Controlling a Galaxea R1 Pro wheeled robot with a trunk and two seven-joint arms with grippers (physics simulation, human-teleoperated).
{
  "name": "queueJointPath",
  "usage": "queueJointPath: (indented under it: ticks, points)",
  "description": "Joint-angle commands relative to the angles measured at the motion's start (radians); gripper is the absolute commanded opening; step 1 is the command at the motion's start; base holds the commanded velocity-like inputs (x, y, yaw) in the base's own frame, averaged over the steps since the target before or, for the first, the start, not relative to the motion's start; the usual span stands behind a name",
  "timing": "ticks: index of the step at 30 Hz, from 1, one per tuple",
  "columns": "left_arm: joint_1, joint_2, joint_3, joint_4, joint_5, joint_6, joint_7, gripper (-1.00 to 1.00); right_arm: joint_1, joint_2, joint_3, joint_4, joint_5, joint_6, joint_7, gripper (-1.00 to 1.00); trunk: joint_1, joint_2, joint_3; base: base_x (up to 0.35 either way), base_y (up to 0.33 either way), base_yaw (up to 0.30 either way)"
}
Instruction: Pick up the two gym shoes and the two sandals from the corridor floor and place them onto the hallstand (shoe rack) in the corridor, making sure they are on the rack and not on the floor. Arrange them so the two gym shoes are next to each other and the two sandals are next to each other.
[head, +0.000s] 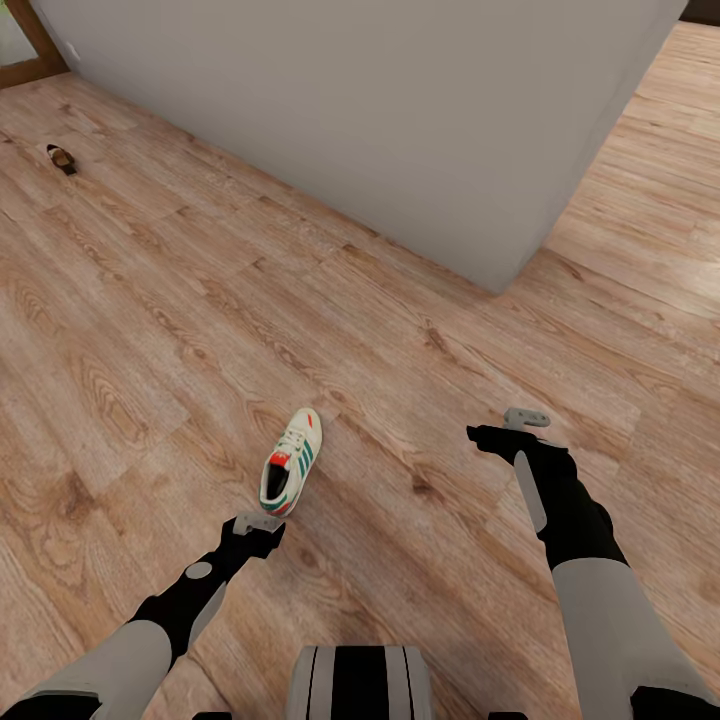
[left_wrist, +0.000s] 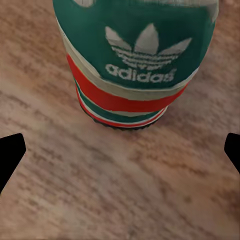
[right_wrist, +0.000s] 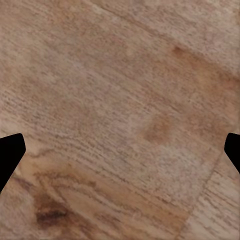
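Note:
One gym shoe (head: 291, 461), white with green stripes and a red-orange heel, lies on the corridor floor (head: 150, 330), toe pointing away from me. My left gripper (head: 260, 527) hovers just behind its heel and stands open. Seen from the left wrist, the shoe's green heel tab (left_wrist: 137, 50) with a white logo is close ahead, and the left gripper (left_wrist: 120, 155) has its fingertips (left_wrist: 11, 150) wide apart over bare planks. A dark brown sandal (head: 62, 158) lies far off at the back left. My right gripper (head: 498, 435) is open above bare floor (right_wrist: 120, 110). The hallstand is out of view.
A large plain grey wall block (head: 400, 120) fills the back, its corner jutting toward the right. Wood-plank floor runs on past it to the right (head: 650, 200). A brown door frame (head: 40, 45) shows at the far left corner.

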Motion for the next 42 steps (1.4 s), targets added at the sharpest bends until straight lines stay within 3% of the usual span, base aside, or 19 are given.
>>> queueJointPath:
  ticks: [1,42]
  points:
    - [0.0,0.001,-0.004,0.001,-0.007,-0.005,0.003,1.0,0.0,0.0,-0.001,-0.001,-0.004,0.005,0.0,1.0,0.0,0.0,-0.001,0.129,0.0,0.0]
    - [0.0,-0.001,-0.006,0.001,-0.007,-0.005,0.003,1.0,0.0,0.0,-0.001,-0.001,-0.004,0.005,0.0,1.0,0.0,0.0,-0.001,0.044,-0.019,0.0]
